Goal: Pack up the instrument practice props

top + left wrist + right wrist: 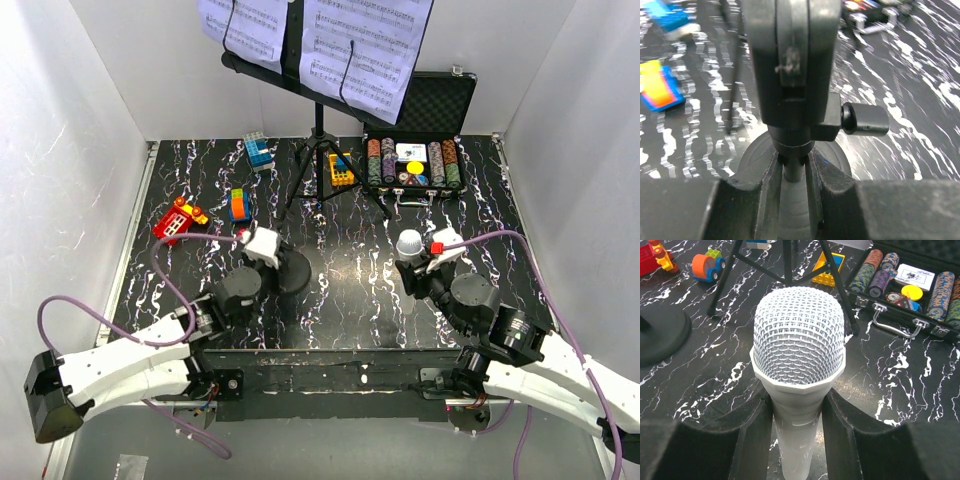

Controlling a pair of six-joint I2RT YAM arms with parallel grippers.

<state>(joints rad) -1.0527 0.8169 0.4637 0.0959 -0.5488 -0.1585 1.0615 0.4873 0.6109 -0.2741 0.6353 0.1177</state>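
Microphone (798, 335), grey mesh head up, sits clamped by its handle in the right gripper (797, 415) jaws, near the music stand (785, 270). Left gripper (794, 175) jaws pinch the thin post of the round black base (840, 157).

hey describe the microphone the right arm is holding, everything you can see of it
The microphone has a rounded, silver-grey wire-mesh head, a pale faceted collar and a light grey, plastic-looking body. The right end effector is shut on the body just below the collar, dark fingers pressing both sides. Its head points away from the arm, toward the tripod legs.
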